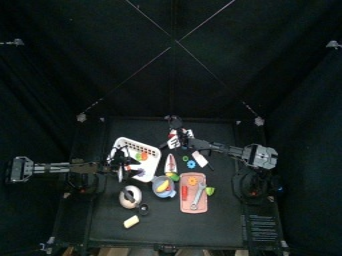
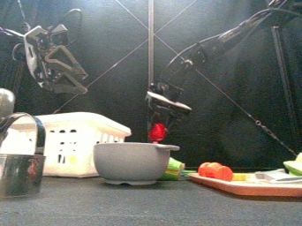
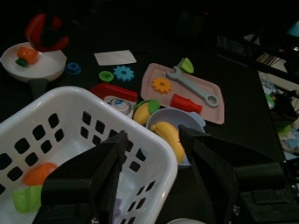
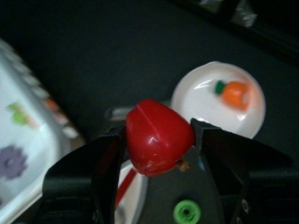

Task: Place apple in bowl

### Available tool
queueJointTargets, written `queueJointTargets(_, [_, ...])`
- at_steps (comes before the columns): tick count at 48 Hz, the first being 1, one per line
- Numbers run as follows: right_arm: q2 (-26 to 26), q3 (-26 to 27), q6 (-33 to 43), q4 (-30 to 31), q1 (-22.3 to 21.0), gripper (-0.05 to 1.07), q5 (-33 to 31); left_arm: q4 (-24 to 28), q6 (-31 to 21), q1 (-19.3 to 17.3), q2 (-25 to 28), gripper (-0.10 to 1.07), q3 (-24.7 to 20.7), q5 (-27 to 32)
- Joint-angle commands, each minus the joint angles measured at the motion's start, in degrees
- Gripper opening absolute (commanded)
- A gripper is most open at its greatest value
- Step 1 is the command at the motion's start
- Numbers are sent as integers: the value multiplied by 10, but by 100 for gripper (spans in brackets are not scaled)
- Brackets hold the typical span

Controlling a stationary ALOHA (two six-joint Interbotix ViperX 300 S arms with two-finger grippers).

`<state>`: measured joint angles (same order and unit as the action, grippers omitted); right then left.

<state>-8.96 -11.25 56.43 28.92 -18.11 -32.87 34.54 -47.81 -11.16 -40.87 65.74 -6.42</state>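
My right gripper [image 4: 158, 144] is shut on the small dark-red apple [image 4: 158, 136] and holds it in the air. In the front view the apple [image 2: 157, 132] hangs just above the far rim of the grey bowl [image 2: 132, 166]. The top view puts the right gripper [image 1: 174, 137] further back on the table than the bowl. In the right wrist view a white dish, not the grey bowl, lies behind the apple. My left gripper [image 3: 160, 147] is open and empty, raised over the white basket.
A white slotted basket [image 2: 71, 141] stands at the left, with a metal cup [image 2: 17, 173] in front of it. The white dish [image 4: 222, 96] holds an orange piece. The pinkish cutting board [image 3: 181, 86] carries a tool and toy food.
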Motion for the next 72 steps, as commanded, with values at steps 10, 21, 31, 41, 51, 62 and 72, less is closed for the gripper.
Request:
queueJointTargets(10, [39,-21,-1,1,123,71,70,-1,1,-2,0,87,-6,-3])
queueJointTargets(21, [39,-72,0,0,167,71,108,-1,1,-2,0,87,-6,-3])
queueJointTargets(31, [27,-93,2,-18,176,71,136,-1,1,-2,0,87,-6,-3])
queueJointTargets(41, [4,-86,2,-20,184,71,158,-3,0,-2,0,87,-5,-2])
queueJointTargets(51, [-21,-69,0,-28,190,71,158,-6,1,-2,0,87,-4,-1])
queueJointTargets(62, [-28,-67,0,-24,189,73,158,-6,1,-2,0,87,-4,-1])
queueJointTargets(72, [-28,-66,0,-23,185,86,158,-6,1,-2,0,87,-4,-2])
